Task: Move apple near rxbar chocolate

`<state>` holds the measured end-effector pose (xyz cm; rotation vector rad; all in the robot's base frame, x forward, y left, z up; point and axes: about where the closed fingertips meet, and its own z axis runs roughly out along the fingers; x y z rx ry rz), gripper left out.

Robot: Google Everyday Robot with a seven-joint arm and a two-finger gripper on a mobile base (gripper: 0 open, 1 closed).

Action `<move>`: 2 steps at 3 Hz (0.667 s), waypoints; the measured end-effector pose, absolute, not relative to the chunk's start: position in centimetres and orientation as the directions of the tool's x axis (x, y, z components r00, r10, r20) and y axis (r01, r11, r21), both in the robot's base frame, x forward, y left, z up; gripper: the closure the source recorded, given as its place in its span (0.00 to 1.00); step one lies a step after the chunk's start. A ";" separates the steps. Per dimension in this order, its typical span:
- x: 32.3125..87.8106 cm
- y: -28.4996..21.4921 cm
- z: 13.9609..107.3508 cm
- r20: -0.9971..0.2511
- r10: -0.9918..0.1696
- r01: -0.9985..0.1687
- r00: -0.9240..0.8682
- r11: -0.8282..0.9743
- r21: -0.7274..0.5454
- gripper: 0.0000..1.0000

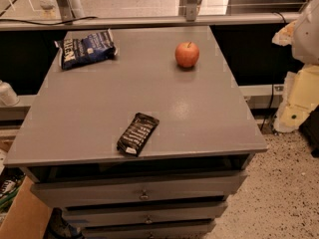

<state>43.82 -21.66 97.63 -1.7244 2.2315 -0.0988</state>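
A round red-orange apple with a short stem stands at the back right of the grey cabinet top. The rxbar chocolate, a flat bar in a black wrapper with white lettering, lies near the front edge, slightly left of the middle, well apart from the apple. My gripper shows only as a pale shape at the far right edge of the view. It is off the cabinet's right side, raised, and to the right of the apple. It touches nothing on the top.
A crinkled blue-and-white chip bag lies at the back left corner. The cabinet has drawers below its front edge. A rail runs behind it. My bulky pale yellow and white arm is raised above the speckled floor to the right.
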 end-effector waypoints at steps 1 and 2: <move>43.8 -21.7 97.6 -0.207 -0.953 -0.931 -0.221 0.270 -0.246 0.00; 44.8 -20.7 96.7 -0.256 -0.941 -0.924 -0.221 0.286 -0.253 0.00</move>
